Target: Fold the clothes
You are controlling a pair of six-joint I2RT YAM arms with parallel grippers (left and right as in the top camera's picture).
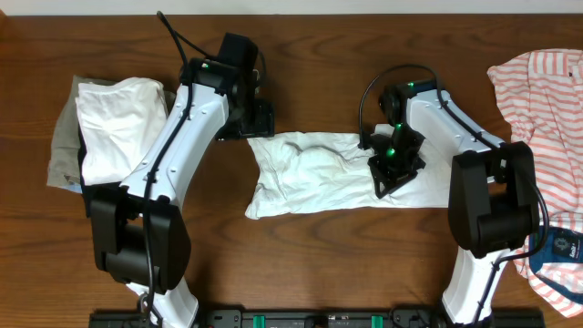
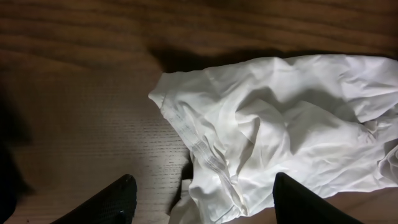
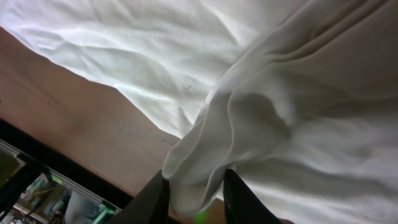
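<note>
the white shirt (image 1: 310, 173) lies in the middle of the brown surface (image 1: 310, 264), between the two arms. it is bunched into a rough long shape with many wrinkles.

the left jaws are wide with nothing in them. they hang just over the shirt's left end, near a stitched edge (image 2: 199, 149). the right jaws are narrow and have a thick fold of cloth (image 3: 199, 168) between them near the middle of the shirt's near edge.

i think the shirt is light, soft and floppy. it will droop when lifted and will not keep its shape, and it may slide on the smooth wood. the best places to hold look like the corners and the stitched edge, with a pinch at each end so it can be pulled flat.

more clothes wait at the sides: a white and tan pile (image 1: 109, 128) on the left, a striped shirt (image 1: 547, 100) on the right.
</note>
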